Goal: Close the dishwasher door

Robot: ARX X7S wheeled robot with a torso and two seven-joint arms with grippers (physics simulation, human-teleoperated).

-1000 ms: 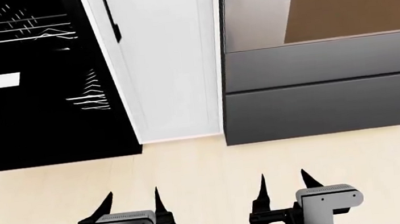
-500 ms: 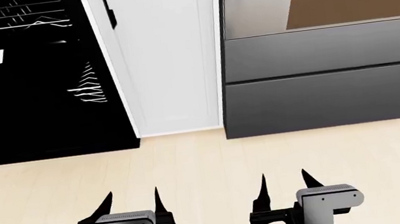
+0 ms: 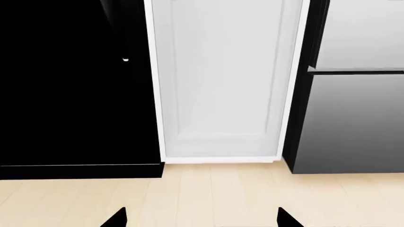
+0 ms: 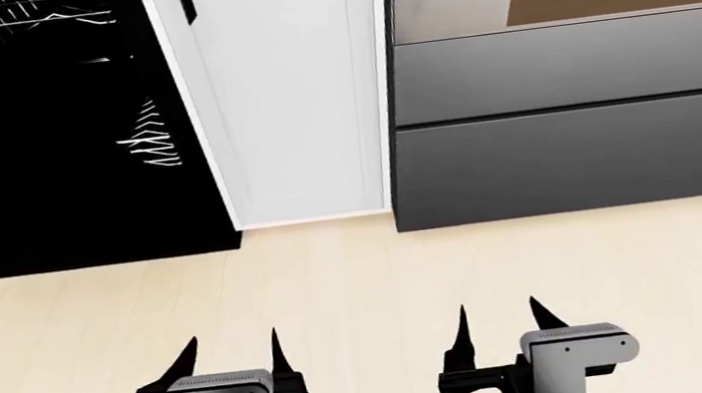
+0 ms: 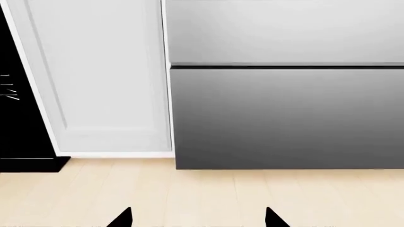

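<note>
Nearest in the head view are the two black-fingered grippers w/ grey housings, left gripper (image 4: 230,357) and right gripper (image 4: 498,322), both hanging over bare floor w/ fingers spread apart, nothing between them. Neither touches anything.

Step-wise this looks like the approach phase, not contact yet. The robot faces the cabinet run from a bit back, and the arms are low and well short of the fronts.

The floor (image 4: 362,286) is pale beige wood-look planks, smooth, no clutter visible on it.

Further out, along the base line: the glossy black dishwasher (image 4: 51,153) fills the far left of the head view, w/ thin white rack wires showing inside, so the cavity reads as open. The door panel itself and its bar handle can't be made out from these views, prob off to the left or out of frame. Next to it stands the narrow white cabinet door (image 4: 291,93) w/ a small black handle, then the stainless oven front (image 4: 577,118) w/ brown window up top.

Next move prob needs the base shifted left and the left arm brought toward the door, since it's the closer one.
</note>
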